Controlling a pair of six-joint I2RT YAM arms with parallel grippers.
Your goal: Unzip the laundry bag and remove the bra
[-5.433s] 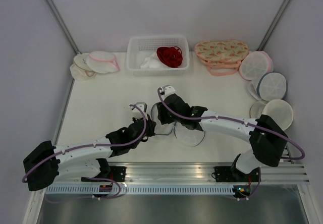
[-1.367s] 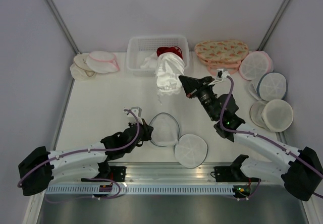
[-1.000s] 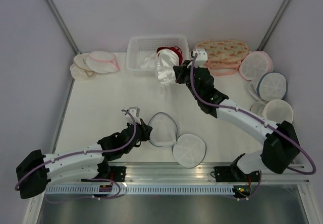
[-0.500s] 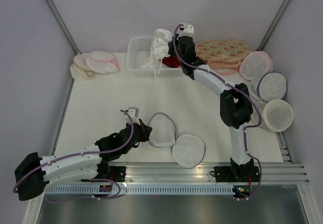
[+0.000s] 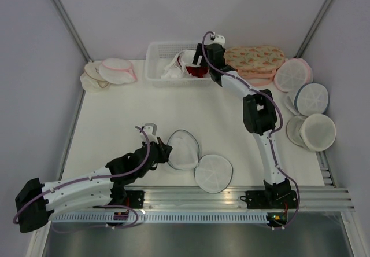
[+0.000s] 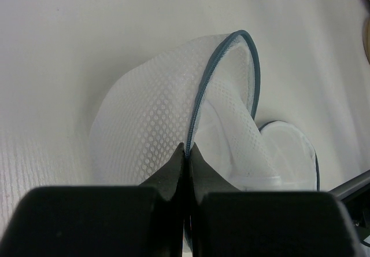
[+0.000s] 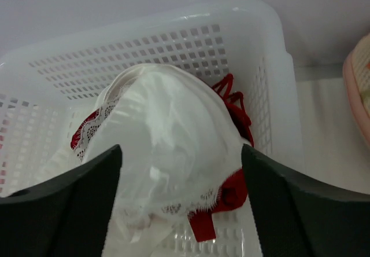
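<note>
The laundry bag (image 5: 184, 151) lies unzipped on the table, and its second mesh half (image 5: 213, 173) is flopped to the right. My left gripper (image 5: 163, 151) is shut on the bag's grey-blue zipper rim (image 6: 196, 103), with the mesh (image 6: 144, 124) spread out ahead of it. My right gripper (image 5: 195, 60) hovers over the white basket (image 5: 151, 66), open and empty. The white bra (image 7: 167, 141) lies loose in the basket between and below the wide-apart fingers (image 7: 87, 193), on top of a red lacy garment (image 7: 234, 190). In the top view the bra (image 5: 187, 57) shows beside the gripper.
A flowered pink pouch (image 5: 254, 57) sits right of the basket. Several round mesh bags (image 5: 312, 98) are stacked along the right edge. A pink-rimmed bag (image 5: 117, 70) lies at the back left. The basket wall (image 7: 173, 43) rises just ahead of the right gripper.
My right gripper carried the bra from above the table to the basket and let it go; it now lies there. The left gripper stayed shut on the bag rim, shifting slightly.
</note>
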